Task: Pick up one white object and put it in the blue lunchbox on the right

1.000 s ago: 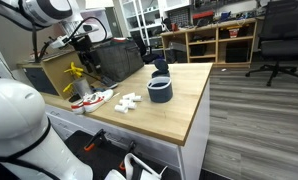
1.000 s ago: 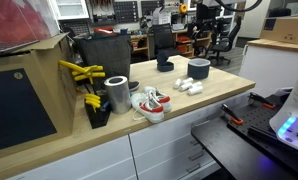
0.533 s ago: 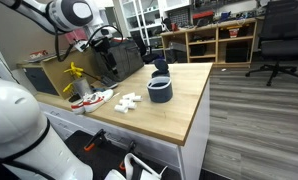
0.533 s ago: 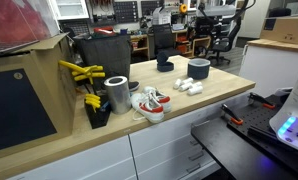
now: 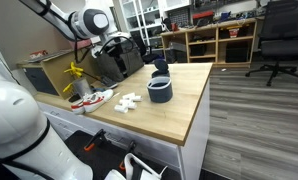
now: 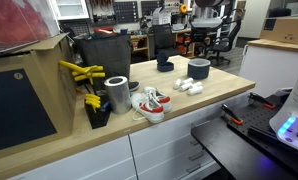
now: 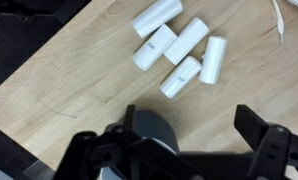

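tool [image 7: 184,125]: fingers spread wide, holding nothing, hanging in the air above the wooden surface [image 5: 184,115] | blue lunchbox [image 5: 161,92]: stands upright on the surface, well apart from the tool | white pieces [image 7: 179,45]: five short cylinders lying clustered on the surface, near the blue lunchbox, untouched by the tool

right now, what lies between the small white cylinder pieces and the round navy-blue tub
Only bare wooden tabletop separates the small white cylinder pieces from the round navy-blue tub, as both exterior views show.
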You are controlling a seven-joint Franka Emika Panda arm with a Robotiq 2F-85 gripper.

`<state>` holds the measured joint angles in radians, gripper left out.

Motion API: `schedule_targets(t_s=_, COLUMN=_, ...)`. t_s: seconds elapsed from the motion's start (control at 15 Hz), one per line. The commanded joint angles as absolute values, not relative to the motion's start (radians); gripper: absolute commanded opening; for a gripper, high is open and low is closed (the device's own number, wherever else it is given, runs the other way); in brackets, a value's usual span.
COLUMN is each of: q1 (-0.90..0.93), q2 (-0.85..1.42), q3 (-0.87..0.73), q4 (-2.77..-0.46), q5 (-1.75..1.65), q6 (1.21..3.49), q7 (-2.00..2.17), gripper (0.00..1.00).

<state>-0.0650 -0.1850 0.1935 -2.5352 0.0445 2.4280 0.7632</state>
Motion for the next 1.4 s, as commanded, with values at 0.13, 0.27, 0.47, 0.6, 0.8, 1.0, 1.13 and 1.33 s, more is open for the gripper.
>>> schedule_targets(t_s=0.13, q1=-0.032, q2=-0.182, q3=0.159, q4=-2.535, q5=0.038, q6=2.426, q7=0.767, gripper=1.0)
schedule_targets(t_s=0.27, q1=-0.031, q2=-0.183, q3=0.159, q4=-2.535, q5=0.038, q6=2.426, q7=0.767, gripper=1.0)
schedule_targets(t_s=0.47, q1=-0.022, q2=-0.142, q3=0.133, q4=-2.527, q5=0.086, q6=2.427, q7=0.738, gripper=1.0)
schedule_targets(t_s=0.6, q1=-0.014, q2=-0.105, q3=0.121, q4=-2.524, q5=0.118, q6=2.443, q7=0.741, gripper=1.0)
schedule_targets(t_s=0.8, q1=0.002, q2=-0.035, q3=0.116, q4=-2.509, q5=0.151, q6=2.453, q7=0.764, gripper=1.0)
schedule_targets(t_s=1.0, q1=0.019, q2=0.041, q3=0.115, q4=-2.485, q5=0.163, q6=2.478, q7=0.789, gripper=1.0)
schedule_targets(t_s=1.13, q1=0.037, q2=0.08, q3=0.115, q4=-2.464, q5=0.15, q6=2.507, q7=0.819, gripper=1.0)
schedule_targets(t_s=1.33, q1=0.07, q2=0.147, q3=0.105, q4=-2.431, q5=0.109, q6=2.583, q7=0.895, gripper=1.0)
